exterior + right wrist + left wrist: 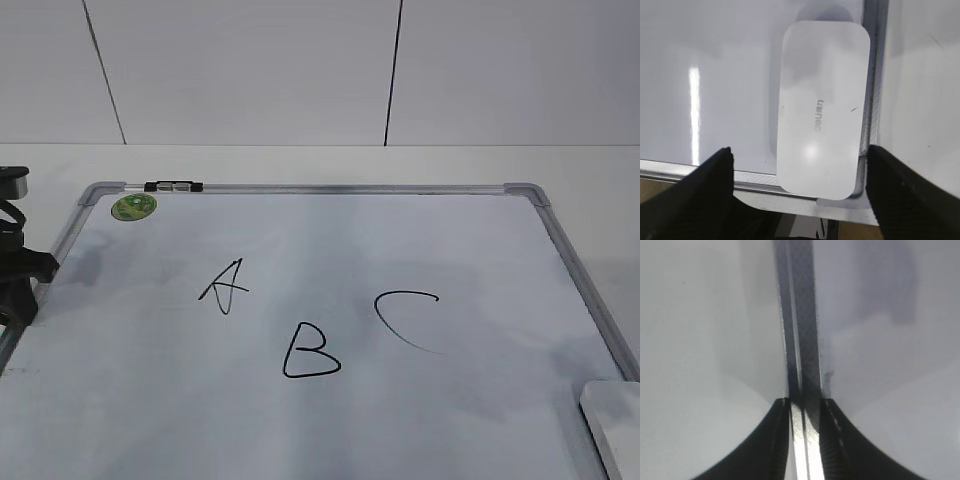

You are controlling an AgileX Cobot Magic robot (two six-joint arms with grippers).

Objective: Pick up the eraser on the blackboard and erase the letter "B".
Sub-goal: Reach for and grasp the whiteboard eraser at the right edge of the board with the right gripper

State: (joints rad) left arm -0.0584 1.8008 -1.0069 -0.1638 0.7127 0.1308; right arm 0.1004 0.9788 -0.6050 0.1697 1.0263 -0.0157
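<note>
your right fingers [797,192] hang spread apart over the eraser [821,107] in the blackboard [330,420] corner, your left fingers [805,440] nearly together astride its frame.

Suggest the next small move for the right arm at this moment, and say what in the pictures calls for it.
Probably lower the right gripper straight down over the eraser and close. The wrist view shows its fingers wide open on either side of the eraser, which lies untouched in the blackboard corner against the frame, and the letter "B" is still fully drawn.
</note>
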